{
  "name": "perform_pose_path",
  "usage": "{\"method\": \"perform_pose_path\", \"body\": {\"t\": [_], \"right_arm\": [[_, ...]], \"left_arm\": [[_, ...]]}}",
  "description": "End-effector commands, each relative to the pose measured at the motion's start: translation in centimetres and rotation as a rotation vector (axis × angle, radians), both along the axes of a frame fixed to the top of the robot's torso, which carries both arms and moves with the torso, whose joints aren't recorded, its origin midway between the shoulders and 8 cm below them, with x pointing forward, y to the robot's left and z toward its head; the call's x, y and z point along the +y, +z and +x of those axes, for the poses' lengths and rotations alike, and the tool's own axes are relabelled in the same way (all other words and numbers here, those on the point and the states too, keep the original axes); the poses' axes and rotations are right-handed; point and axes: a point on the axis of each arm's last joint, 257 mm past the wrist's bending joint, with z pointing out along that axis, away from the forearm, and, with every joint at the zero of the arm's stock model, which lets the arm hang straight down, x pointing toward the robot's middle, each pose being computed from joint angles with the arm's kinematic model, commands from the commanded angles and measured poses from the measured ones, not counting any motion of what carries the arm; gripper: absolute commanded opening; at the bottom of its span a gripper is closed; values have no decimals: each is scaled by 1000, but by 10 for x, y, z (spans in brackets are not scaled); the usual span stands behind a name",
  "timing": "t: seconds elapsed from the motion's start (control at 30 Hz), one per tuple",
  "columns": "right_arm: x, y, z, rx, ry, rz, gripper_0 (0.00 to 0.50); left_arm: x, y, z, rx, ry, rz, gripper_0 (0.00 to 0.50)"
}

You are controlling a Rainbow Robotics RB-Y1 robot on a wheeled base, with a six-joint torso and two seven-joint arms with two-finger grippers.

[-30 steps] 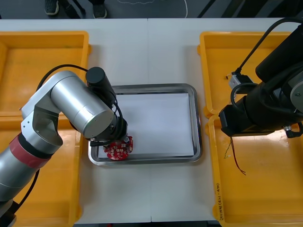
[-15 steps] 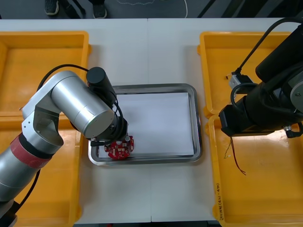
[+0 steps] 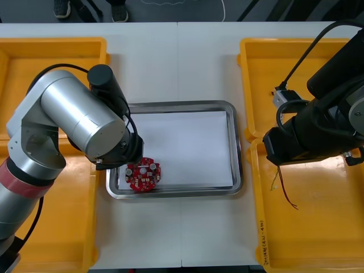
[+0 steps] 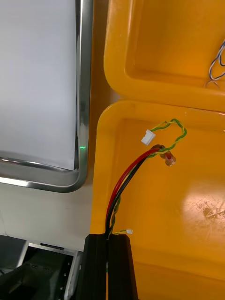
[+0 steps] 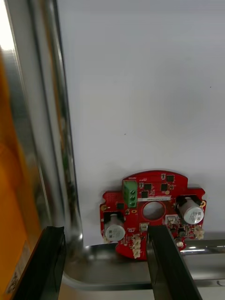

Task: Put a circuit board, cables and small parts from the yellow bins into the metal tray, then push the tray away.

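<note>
The board (image 3: 143,174) is seen lying flat on the white liner in the tray (image 3: 236,142), at the near left corner, just beside the rim on two sides. Two silver cylinders and a green block are carried on its upper face. The left gripper (image 5: 105,234) is held over that corner. Its fingers (image 5: 52,262) are spread wide, with nothing clamped between them. In the left wrist view one finger is placed by the rim next to the left bins and the other in front of the board's near edge. Contact with the board cannot be judged. The right gripper (image 4: 109,239) is positioned over the near right bin (image 3: 318,227), close to the wall nearest the tray, and its fingers are pressed together on a cable (image 4: 140,159). Red, black and twisted yellow-green strands are seen running out from between the fingertips, and a white plug is found at the cable's free end. Whether that end is resting on the bin floor cannot be told. The tray is set on the table (image 3: 182,57) between the bins.
</note>
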Motion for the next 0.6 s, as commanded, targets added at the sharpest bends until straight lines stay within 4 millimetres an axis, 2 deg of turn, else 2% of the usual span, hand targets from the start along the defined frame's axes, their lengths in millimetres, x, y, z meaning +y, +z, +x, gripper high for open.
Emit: {"method": "perform_pose_path", "body": {"t": [0.03, 0.27, 0.37, 0.6], "right_arm": [[14, 14, 0, -42, 94, -7, 0], [21, 15, 3, -56, 222, -32, 0], [30, 20, 6, -72, 282, -31, 0], [57, 23, 11, -76, 432, -14, 0]], "left_arm": [[-14, 41, 9, -80, -90, -26, 500], [-16, 71, 14, -162, -87, -69, 500], [-13, 83, 15, -188, -85, -83, 500], [7, 105, 11, -205, -95, -93, 500]]}}
